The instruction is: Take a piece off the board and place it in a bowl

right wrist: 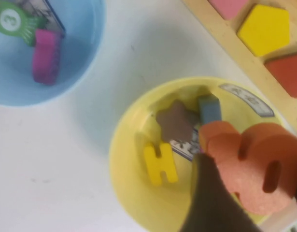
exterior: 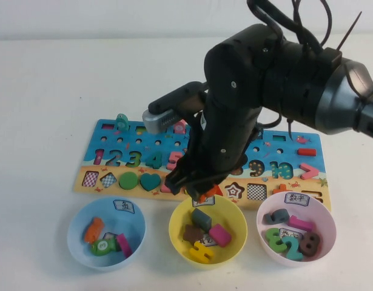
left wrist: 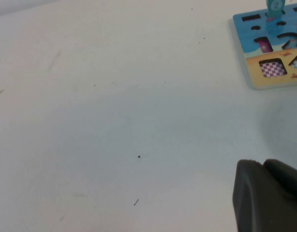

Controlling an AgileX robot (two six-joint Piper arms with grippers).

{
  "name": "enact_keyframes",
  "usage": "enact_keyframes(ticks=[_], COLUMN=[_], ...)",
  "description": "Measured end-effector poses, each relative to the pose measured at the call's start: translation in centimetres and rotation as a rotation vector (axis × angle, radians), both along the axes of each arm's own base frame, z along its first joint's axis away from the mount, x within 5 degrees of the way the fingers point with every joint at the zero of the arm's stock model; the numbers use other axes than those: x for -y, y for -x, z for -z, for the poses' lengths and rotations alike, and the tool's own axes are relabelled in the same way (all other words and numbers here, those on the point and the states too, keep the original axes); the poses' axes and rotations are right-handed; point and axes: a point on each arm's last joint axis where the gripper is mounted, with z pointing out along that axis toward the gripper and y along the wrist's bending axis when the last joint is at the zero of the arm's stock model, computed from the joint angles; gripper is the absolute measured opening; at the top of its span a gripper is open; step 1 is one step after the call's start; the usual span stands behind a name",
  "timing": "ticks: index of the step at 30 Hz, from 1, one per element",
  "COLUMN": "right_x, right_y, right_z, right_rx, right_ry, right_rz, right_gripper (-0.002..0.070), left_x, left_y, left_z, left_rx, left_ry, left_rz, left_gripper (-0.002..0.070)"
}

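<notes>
The right gripper point(exterior: 195, 187) hangs over the near edge of the board point(exterior: 107, 130), just above the yellow bowl point(exterior: 179, 237), clenched on the orange piece point(right wrist: 257, 166) (the "10" fills the wrist view, poised over that bowl's far rim). The pink bowl point(exterior: 322, 213) sits to the right, already holding several numbers, and the blue bowl point(exterior: 83, 248) to the left. The left gripper point(left wrist: 269, 198) rests over bare table point(left wrist: 114, 121) left of the board; it is closed.
</notes>
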Motion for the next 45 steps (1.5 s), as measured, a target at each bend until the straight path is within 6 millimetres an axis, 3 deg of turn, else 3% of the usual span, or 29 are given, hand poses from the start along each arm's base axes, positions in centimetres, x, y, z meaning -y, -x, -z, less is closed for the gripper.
enact_keyframes(ticks=[3, 9, 14, 25, 37, 41, 45], right_x=[0.9, 5.3, 7.5, 12.2, 11.9, 12.2, 12.6], right_y=[0.5, 3.2, 4.2, 0.3, -1.0, -0.6, 0.0], right_z=[0.6, 3.2, 3.2, 4.9, 7.2, 6.5, 4.5], right_rx=[0.000, -0.018, 0.004, -0.082, -0.159, -0.160, -0.116], right_ry=[0.043, 0.227, 0.273, 0.129, 0.064, 0.081, 0.045], right_rz=[0.007, 0.058, 0.145, 0.368, 0.356, 0.349, 0.348], right_gripper=[0.0317, 0.0317, 0.0317, 0.0317, 0.0366, 0.0371, 0.0372], left_x=[0.0, 0.0, 0.0, 0.0, 0.0, 0.0, 0.0], left_y=[0.0, 0.0, 0.0, 0.0, 0.0, 0.0, 0.0], left_z=[0.0, 0.0, 0.0, 0.0, 0.0, 0.0, 0.0], left_rx=[0.000, 0.000, 0.000, 0.000, 0.000, 0.000, 0.000], left_ry=[0.000, 0.000, 0.000, 0.000, 0.000, 0.000, 0.000], left_rz=[0.000, 0.000, 0.000, 0.000, 0.000, 0.000, 0.000], left_gripper=[-0.0003, -0.0003, -0.0003, -0.0003, -0.0003, -0.0003, -0.0003])
